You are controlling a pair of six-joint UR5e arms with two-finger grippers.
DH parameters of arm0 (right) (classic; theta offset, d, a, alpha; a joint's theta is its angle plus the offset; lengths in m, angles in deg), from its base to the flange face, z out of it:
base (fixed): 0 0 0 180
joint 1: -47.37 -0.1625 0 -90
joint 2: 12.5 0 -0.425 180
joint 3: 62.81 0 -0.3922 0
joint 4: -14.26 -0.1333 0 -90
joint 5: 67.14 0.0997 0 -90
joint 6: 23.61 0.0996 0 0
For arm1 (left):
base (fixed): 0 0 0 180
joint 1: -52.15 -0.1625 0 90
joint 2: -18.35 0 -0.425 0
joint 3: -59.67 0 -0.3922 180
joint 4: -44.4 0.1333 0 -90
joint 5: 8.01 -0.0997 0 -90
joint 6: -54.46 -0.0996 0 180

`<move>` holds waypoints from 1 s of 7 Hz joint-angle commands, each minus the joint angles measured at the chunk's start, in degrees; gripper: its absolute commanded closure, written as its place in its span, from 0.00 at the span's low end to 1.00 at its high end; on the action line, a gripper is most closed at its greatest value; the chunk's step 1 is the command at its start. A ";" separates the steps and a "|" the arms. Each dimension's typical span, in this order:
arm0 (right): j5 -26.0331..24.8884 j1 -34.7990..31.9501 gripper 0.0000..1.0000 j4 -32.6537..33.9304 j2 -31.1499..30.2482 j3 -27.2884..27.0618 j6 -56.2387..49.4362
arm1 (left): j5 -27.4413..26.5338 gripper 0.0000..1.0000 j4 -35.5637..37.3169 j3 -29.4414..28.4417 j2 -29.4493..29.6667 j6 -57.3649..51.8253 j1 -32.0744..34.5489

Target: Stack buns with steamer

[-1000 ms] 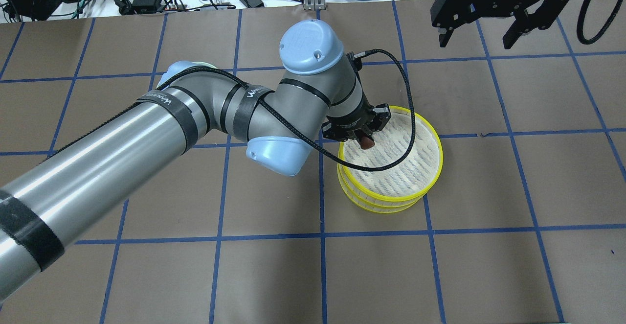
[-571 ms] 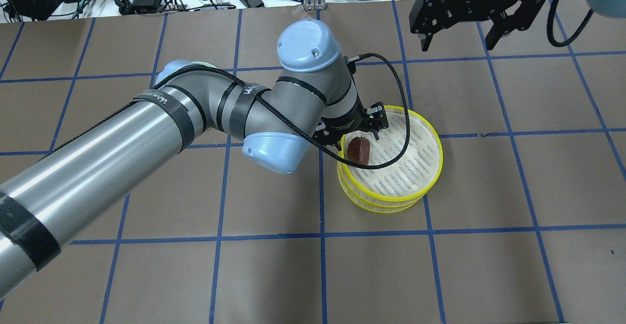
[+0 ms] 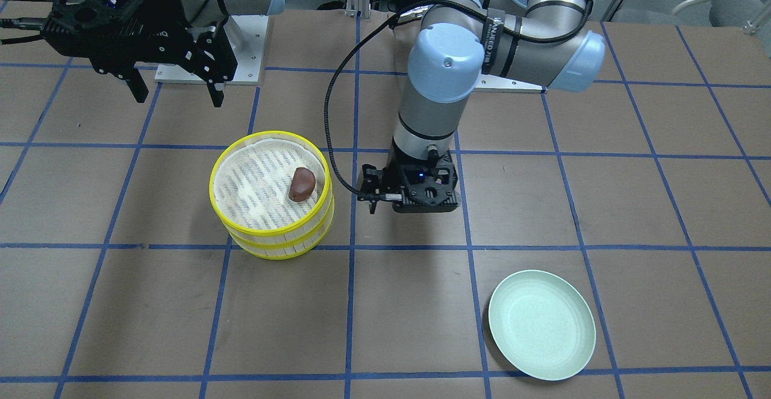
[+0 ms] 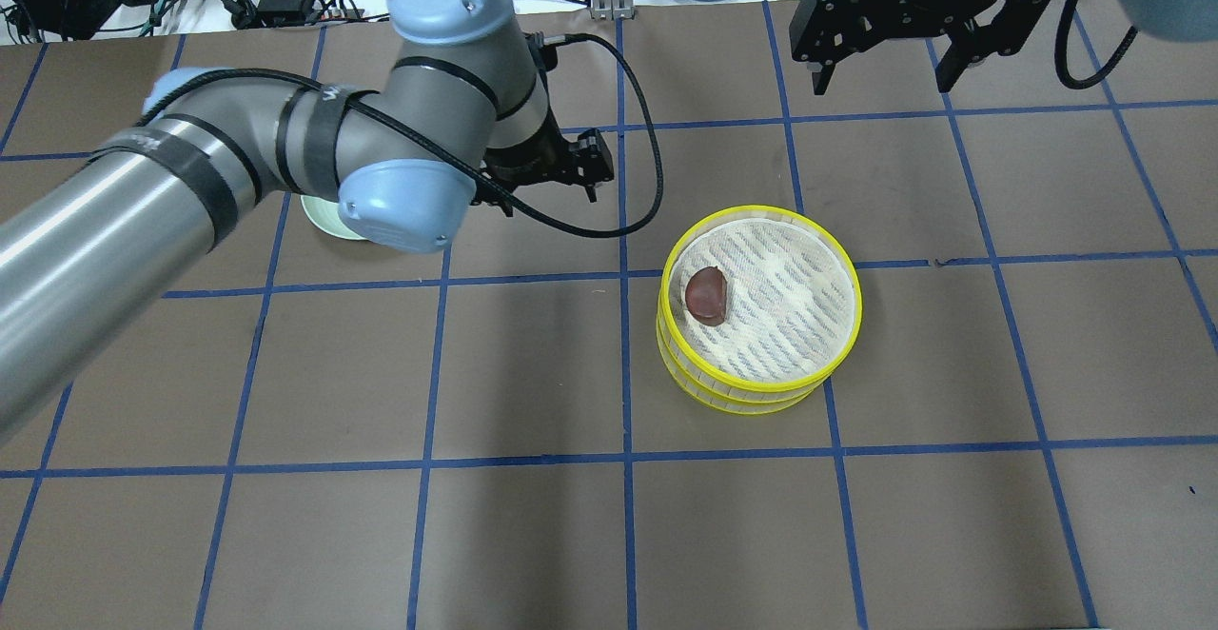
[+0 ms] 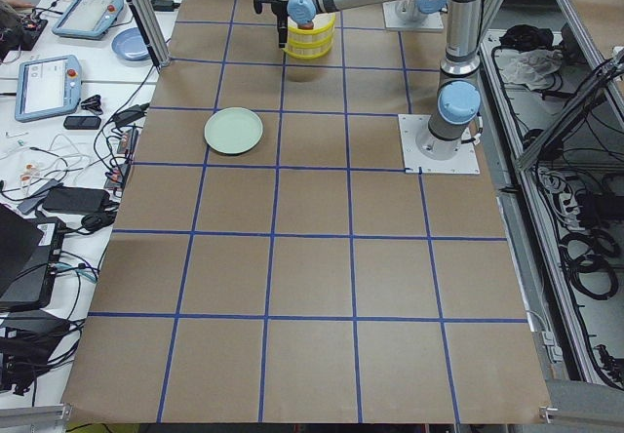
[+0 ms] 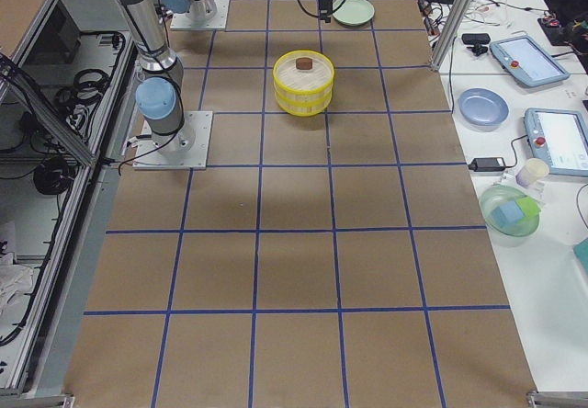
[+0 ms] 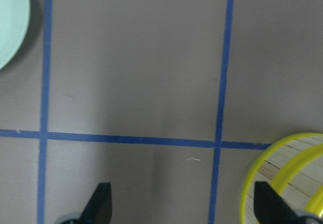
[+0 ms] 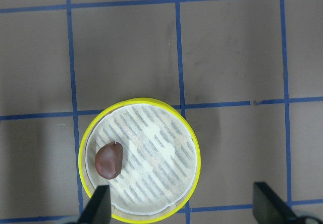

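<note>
Reddish-brown bun [image 4: 707,295] lies near the edge of the top tier of the stacked yellow-rimmed steamer [image 4: 790,306]. Left gripper [image 7: 184,209], beside it, and right gripper [image 8: 184,206], high above, both have fingers spread, empty.

The left jaws have let the brown bun [image 4: 707,295] drop into the steamer [image 4: 790,299] and drawn away.

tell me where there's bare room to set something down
One bare patch: the table squares on the operators' side of the steamer, bordered by the green plate toward the robot's left. Also bare, and wider, past the steamer on the robot's right. Tightest between steamer and plate, where the open left gripper hangs.
</note>
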 commanded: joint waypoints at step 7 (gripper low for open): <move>0.02 0.46 0.00 1.76 0.22 -0.01 0.10 | -7.64 0.00 -21.48 -6.92 -13.10 -25.65 -15.31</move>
